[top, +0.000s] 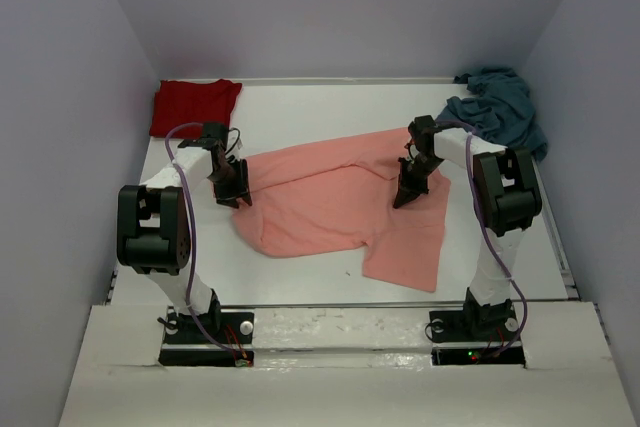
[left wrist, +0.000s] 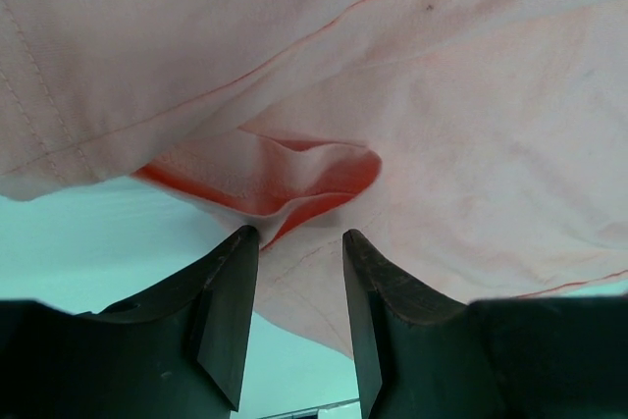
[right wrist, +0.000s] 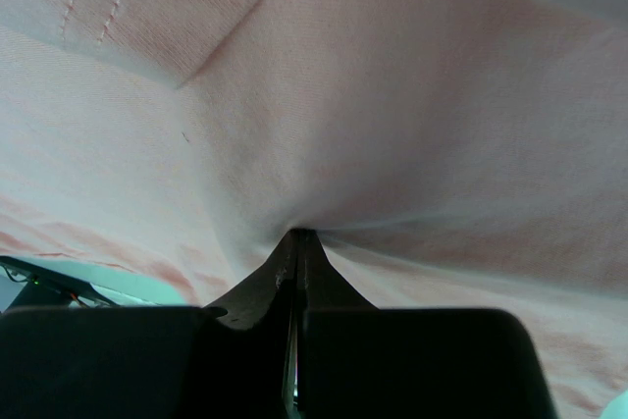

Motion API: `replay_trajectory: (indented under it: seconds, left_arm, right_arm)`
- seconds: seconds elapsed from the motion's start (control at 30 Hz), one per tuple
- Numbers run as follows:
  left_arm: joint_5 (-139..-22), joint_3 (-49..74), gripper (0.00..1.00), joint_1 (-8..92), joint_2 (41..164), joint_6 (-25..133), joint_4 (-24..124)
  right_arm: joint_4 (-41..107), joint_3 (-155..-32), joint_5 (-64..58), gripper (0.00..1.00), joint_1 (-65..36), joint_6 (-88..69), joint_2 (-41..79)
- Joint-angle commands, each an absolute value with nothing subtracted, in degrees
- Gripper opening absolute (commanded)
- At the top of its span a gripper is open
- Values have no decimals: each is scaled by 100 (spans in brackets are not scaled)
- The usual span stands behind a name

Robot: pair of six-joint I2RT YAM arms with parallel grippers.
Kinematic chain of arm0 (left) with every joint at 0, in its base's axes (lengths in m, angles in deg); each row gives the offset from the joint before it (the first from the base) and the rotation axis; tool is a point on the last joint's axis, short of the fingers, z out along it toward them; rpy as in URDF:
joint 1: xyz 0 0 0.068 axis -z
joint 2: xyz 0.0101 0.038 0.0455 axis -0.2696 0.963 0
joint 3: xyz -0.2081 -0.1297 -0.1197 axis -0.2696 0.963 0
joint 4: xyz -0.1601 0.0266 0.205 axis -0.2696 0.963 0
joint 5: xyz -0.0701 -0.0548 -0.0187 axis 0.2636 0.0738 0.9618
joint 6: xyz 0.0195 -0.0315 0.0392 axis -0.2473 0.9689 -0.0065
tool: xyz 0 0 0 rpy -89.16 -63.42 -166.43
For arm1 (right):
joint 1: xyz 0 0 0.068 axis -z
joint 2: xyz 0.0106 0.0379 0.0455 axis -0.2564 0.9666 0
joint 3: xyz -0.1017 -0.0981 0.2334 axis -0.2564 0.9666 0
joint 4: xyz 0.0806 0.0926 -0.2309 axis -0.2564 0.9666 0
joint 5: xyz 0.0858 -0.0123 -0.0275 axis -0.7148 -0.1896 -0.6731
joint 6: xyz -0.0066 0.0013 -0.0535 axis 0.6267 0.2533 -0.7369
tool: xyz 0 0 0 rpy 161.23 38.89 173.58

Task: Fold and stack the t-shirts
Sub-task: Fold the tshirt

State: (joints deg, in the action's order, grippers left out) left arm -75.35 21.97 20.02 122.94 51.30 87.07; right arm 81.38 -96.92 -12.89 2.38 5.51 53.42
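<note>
Lying spread and rumpled on the white table [top: 300, 112], the salmon-pink shirt [top: 340, 207] takes up the most room of the three; its body runs slantwise, one part reaching toward the arm bases on the right side, with soft ridges and a folded-over flap along its far edge; the left gripper [top: 238, 192] is down at this shirt's left edge, and the left wrist view shows its jaws standing apart, a small puckered fold of the pink cloth just ahead of the tips and more cloth seen through the gap between them, nothing clamped; a stitched hem line crosses the cloth above that fold; the right gripper [top: 408, 192] is down on the same shirt's far right part, and the right wrist view shows its jaws pressed together on a pinch of the pink cloth, creases fanning out from the tips; the dark red shirt [top: 195, 105] lies as a flat, roughly square shape beyond the salmon-pink shirt's far left corner, apart from it, with bare table between; the teal-blue shirt [top: 497, 112] sits in a crumpled heap beyond the salmon-pink shirt's far right corner, close to it, though the right arm crosses in front of the gap and I cannot tell whether the two cloths touch; neither of these two shirts is touched by a gripper
</note>
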Motion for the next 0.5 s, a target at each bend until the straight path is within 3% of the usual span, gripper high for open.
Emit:
replay_trajectory:
  seconds: [0.0,0.47]
  left_arm:
    - [-7343,2191,49,1968,12144,5142,9028]
    - [-7448,2437,49,2012,12153,5353,9168]
  right_arm:
    - [7862,-9671,-748,0,193,384,5565]
    - [7871,-9715,-765,0,193,384,5582]
